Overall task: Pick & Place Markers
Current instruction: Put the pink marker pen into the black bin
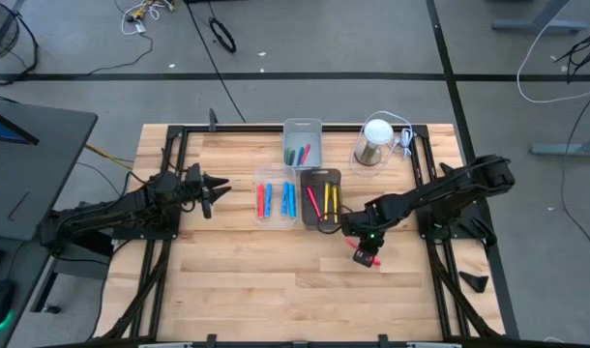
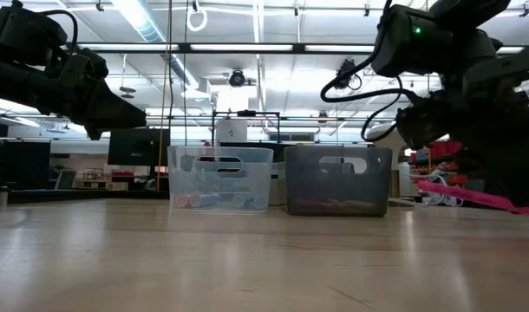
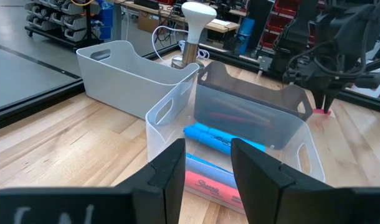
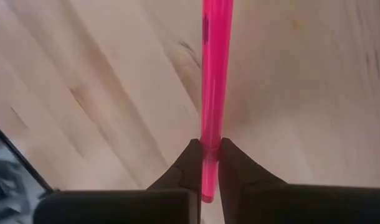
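Right gripper: clamped on pink marker, just above bench, beside dark bin, toward near-right side
Left gripper: narrowly parted, hovering near left edge, facing clear bin

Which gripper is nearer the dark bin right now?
Right. The right gripper hangs just off the dark bin's near corner, shut on a pink marker; the left gripper waits beyond the clear bin.

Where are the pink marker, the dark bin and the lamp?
pink marker [image 4: 211,74]: right wrist view, middle of its barrel, held in the right claw.
dark bin [image 2: 337,178]: low view, its front wall.
lamp [image 1: 377,130]: high view, its white round top.
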